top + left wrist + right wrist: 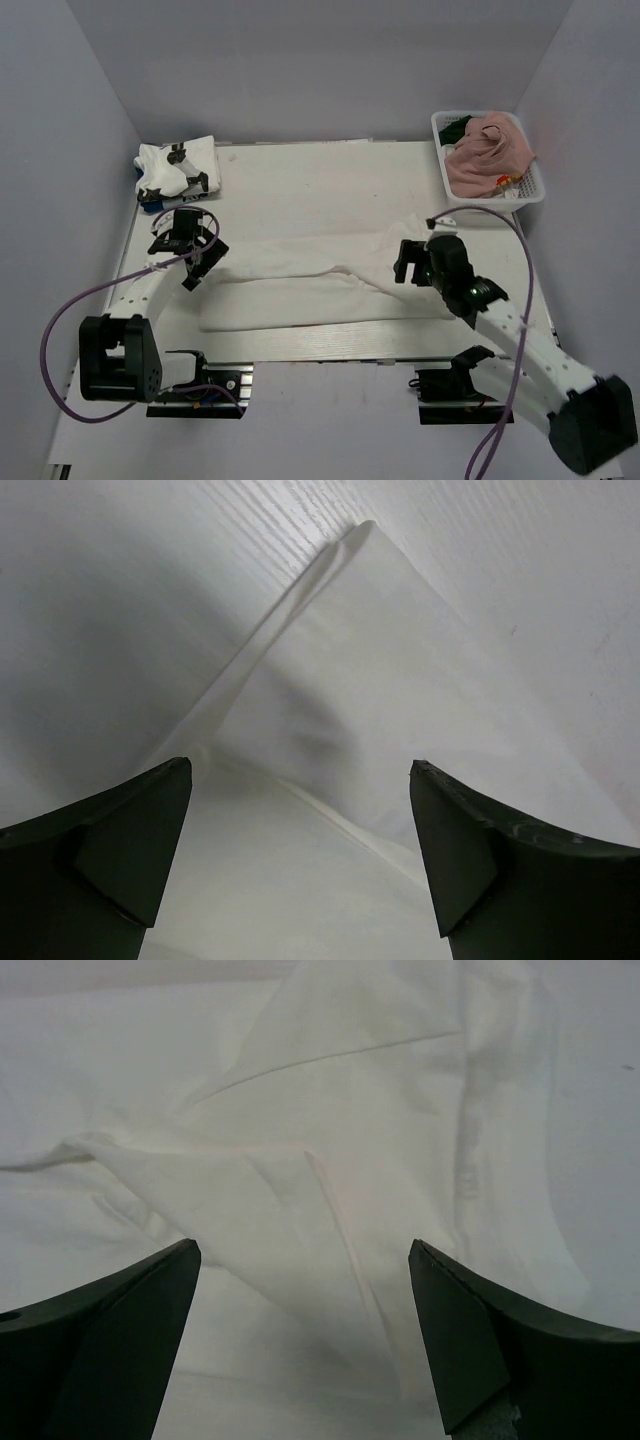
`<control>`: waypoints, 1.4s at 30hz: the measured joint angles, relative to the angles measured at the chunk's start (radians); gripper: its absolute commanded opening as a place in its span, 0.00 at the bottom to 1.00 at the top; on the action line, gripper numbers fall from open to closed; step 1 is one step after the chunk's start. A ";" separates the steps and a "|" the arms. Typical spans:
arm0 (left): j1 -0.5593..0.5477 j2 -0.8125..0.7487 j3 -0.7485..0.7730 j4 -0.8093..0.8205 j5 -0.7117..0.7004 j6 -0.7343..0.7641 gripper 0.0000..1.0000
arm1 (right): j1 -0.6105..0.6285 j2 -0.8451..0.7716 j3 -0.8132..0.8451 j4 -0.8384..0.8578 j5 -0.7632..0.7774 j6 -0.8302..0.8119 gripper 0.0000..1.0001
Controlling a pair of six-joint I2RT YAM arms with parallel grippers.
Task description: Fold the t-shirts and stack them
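A white t-shirt lies spread across the near middle of the table, folded lengthwise. My left gripper is open over its left end; the left wrist view shows the shirt's corner between the spread fingers. My right gripper is open over the shirt's right end, with wrinkled white cloth below the fingers. A folded white t-shirt with dark print sits at the far left. A dusty pink t-shirt fills the basket, with a dark green one beneath it.
The white lattice basket stands at the far right corner. Grey walls close in on the left, back and right sides. Purple cables loop off both arms.
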State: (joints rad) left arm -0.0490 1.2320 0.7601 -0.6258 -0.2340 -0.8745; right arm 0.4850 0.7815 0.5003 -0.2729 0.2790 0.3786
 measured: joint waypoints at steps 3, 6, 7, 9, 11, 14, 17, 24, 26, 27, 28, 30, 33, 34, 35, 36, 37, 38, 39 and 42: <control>0.000 0.060 0.004 0.043 0.033 0.027 1.00 | 0.002 0.245 0.073 0.081 -0.085 -0.074 0.90; 0.000 0.119 0.004 0.067 0.063 0.048 1.00 | 0.002 0.453 0.154 0.114 -0.100 -0.116 0.90; 0.000 0.137 0.004 0.073 0.069 0.054 1.00 | 0.001 0.499 0.169 0.123 -0.102 -0.126 0.90; 0.000 0.164 0.004 0.080 0.085 0.062 1.00 | 0.001 0.552 0.179 0.145 -0.107 -0.139 0.84; 0.001 0.177 0.002 0.086 0.096 0.066 1.00 | 0.001 0.587 0.182 0.153 -0.119 -0.148 0.75; 0.001 0.203 -0.005 0.084 0.100 0.071 1.00 | 0.001 0.628 0.192 0.158 -0.136 -0.152 0.75; 0.001 0.206 -0.008 0.085 0.090 0.072 1.00 | 0.001 0.649 0.195 0.160 -0.150 -0.136 0.90; 0.000 0.225 0.049 -0.003 0.072 0.070 1.00 | 0.001 0.643 0.206 0.124 -0.136 -0.097 0.90; -0.005 0.219 0.123 -0.057 0.058 0.087 1.00 | 0.000 0.621 0.216 0.101 -0.130 -0.077 0.90; -0.005 0.211 0.162 -0.064 0.056 0.097 1.00 | 0.000 0.598 0.219 0.090 -0.126 -0.063 0.90; -0.006 0.198 0.204 -0.063 0.058 0.111 1.00 | 0.000 0.574 0.220 0.080 -0.121 -0.045 0.90; -0.007 0.161 0.269 -0.023 0.070 0.137 1.00 | 0.000 0.523 0.220 0.060 -0.109 -0.001 0.90; -0.010 0.123 0.303 0.031 0.118 0.170 1.00 | 0.000 0.464 0.214 0.020 -0.099 0.075 0.90; -0.014 0.128 0.311 0.039 0.133 0.182 1.00 | 0.000 0.456 0.210 0.013 -0.099 0.087 0.90; -0.021 0.147 0.319 0.042 0.148 0.194 1.00 | 0.000 0.442 0.196 0.003 -0.101 0.107 0.90; -0.033 0.177 0.324 0.045 0.163 0.207 1.00 | 0.000 0.430 0.179 -0.008 -0.103 0.125 0.90; -0.047 0.216 0.326 0.043 0.175 0.218 1.00 | 0.000 0.422 0.161 -0.018 -0.105 0.141 0.90; -0.064 0.259 0.327 0.036 0.183 0.230 1.00 | 0.000 0.416 0.142 -0.030 -0.106 0.158 0.90; -0.084 0.306 0.327 0.021 0.190 0.240 1.00 | 0.000 0.415 0.127 -0.043 -0.106 0.174 0.90; -0.148 0.420 0.304 -0.030 0.198 0.269 1.00 | -0.004 0.433 0.098 -0.075 -0.099 0.216 0.90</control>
State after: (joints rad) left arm -0.1967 1.6516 1.0645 -0.6559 -0.0360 -0.6056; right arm 0.4808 1.2144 0.5980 -0.3477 0.1799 0.5945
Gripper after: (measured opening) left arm 0.995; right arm 0.904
